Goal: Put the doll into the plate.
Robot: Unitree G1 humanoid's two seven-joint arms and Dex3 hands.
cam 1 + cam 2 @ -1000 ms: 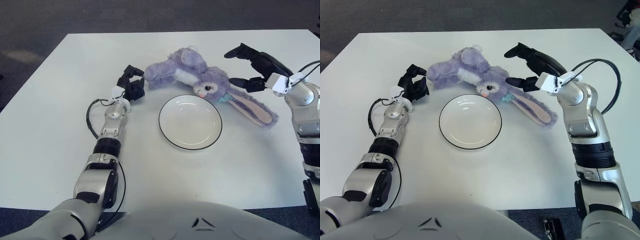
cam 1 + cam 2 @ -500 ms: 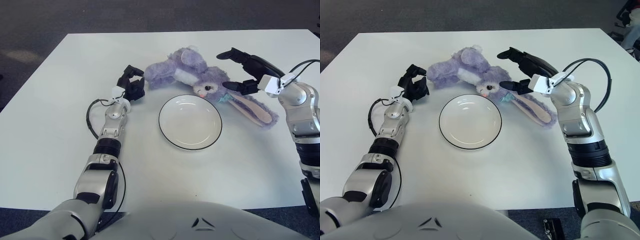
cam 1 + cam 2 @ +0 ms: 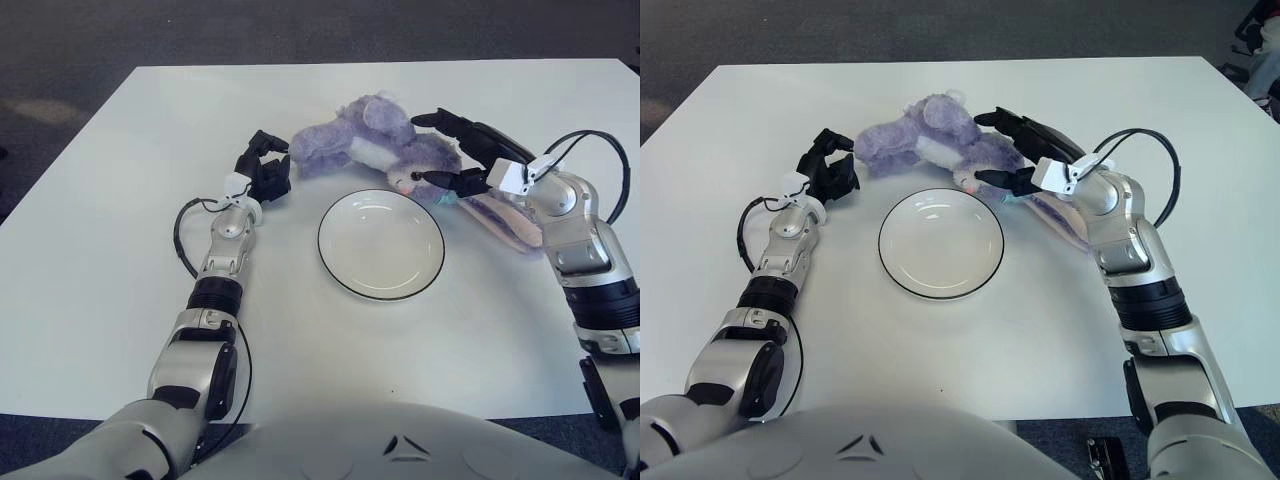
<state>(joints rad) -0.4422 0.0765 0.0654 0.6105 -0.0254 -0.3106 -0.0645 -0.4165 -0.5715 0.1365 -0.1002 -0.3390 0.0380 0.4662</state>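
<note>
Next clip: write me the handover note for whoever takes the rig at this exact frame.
Right hand: fingers spread around the doll's head, one above and one below, not clearly closed on it.
Left hand: beside the doll's rear end, on its left, holding nothing.
Doll: purple plush rabbit lying on the table just behind the plate, its long ear trailing right under the right forearm.
Plate: white, dark-rimmed, nothing in it.
Done: right hand is at the doll.
Left: grasp, lift, place the doll in the plate.

doll (image 3: 385, 148): on the surface (image 3: 120, 250), just behind the plate
plate (image 3: 381, 244): centre
left robot hand (image 3: 264, 170): beside doll's left end
right robot hand (image 3: 462, 155): over doll's right part
</note>
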